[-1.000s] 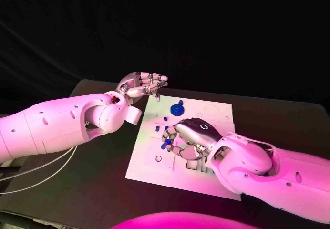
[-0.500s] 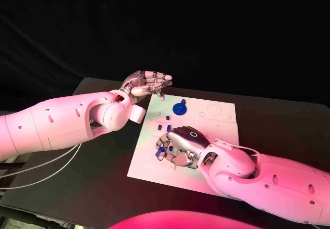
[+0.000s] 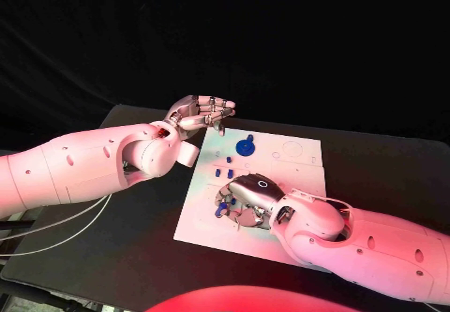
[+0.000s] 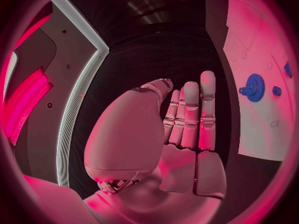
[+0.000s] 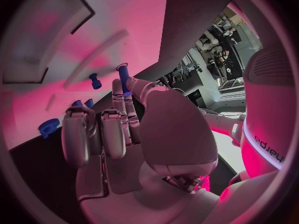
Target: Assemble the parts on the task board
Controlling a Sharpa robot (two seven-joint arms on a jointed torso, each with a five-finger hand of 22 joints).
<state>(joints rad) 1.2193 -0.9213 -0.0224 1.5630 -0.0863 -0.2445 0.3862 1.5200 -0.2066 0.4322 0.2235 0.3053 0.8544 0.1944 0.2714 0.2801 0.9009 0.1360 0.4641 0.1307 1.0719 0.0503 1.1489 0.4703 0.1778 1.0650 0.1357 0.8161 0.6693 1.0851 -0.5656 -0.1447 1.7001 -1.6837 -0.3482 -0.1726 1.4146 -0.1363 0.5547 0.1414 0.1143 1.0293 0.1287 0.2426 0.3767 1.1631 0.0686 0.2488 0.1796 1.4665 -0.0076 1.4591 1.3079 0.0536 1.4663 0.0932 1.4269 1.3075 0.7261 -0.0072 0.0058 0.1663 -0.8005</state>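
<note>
Black table (image 3: 112,253), white task board (image 3: 211,227): my right hand (image 3: 251,195) pinches a blue peg (image 5: 122,74); left hand (image 3: 199,114) curled, holding nothing.

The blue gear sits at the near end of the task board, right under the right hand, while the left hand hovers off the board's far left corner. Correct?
Not quite. The head view shows the blue gear at the far end of the task board, clear of the right hand, which is nearer the middle. The left hand is off the far left corner, as said.
</note>
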